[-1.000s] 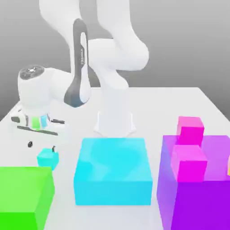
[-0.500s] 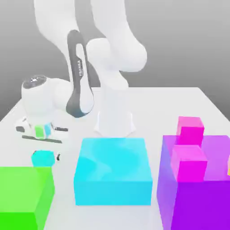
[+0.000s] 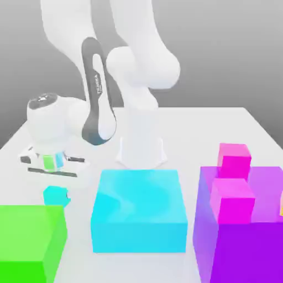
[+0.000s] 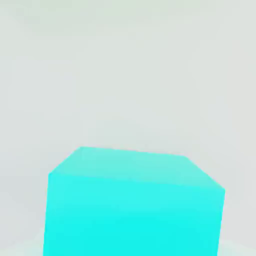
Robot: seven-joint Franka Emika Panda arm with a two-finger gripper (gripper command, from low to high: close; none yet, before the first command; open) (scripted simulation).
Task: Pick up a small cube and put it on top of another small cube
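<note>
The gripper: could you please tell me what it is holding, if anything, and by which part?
The gripper is shut on the small cube, apparently by its sides.

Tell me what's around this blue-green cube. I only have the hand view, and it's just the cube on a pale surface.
Observer: The small cube sits just behind a large green block, at the exterior view's left.
Operator: What's on its other side?
Observer: A big cyan block, toward the exterior view's right, with a gap of table between them.
Operator: Any other small cubes to stack on?
Observer: Two pink cubes, one nearer and one farther back, at a purple block on the far right.
</note>
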